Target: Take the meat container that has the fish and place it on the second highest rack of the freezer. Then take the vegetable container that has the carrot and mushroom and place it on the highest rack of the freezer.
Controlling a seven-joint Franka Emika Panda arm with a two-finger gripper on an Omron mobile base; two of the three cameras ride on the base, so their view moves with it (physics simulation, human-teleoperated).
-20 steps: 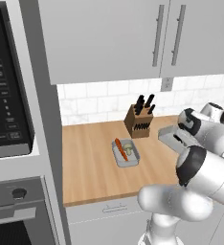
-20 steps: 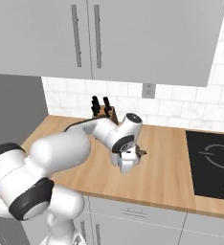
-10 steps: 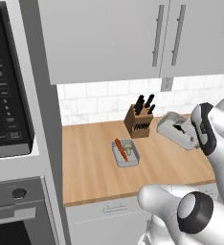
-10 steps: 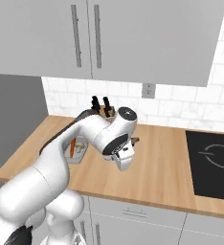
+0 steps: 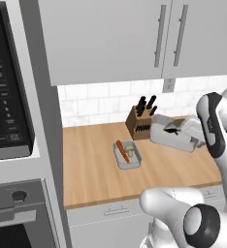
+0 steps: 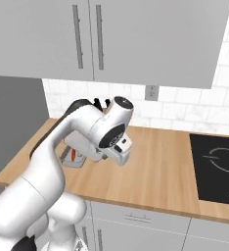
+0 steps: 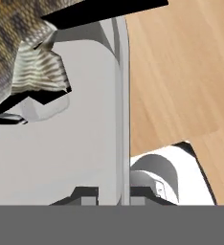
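Note:
My gripper (image 7: pixel 114 197) is shut on the side wall of the grey meat container (image 7: pixel 61 153), one fingertip on each side of its rim. The brown-olive fish (image 7: pixel 13 33) lies inside it, at the far end. From the left base the meat container (image 5: pixel 171 133) hangs tilted a little above the wooden counter (image 5: pixel 91 169), right of the knife block (image 5: pixel 142 121), with the gripper (image 5: pixel 189 135) at its right end. The vegetable container (image 5: pixel 127 156) rests on the counter, holding the orange carrot (image 5: pixel 121 150) and the pale mushroom (image 5: pixel 130 151). That vegetable container (image 6: pixel 70 159) also peeks out behind my arm.
A black microwave (image 5: pixel 8 97) and an oven (image 5: pixel 13 213) stand in the tall unit at the left. Upper cabinets (image 5: pixel 135 38) hang over the counter. A black cooktop (image 6: pixel 217 166) lies at the counter's right end.
The arm has swung its elbow around. The meat container, held throughout, has risen slightly and moved left toward the knife block. The vegetable container has not moved.

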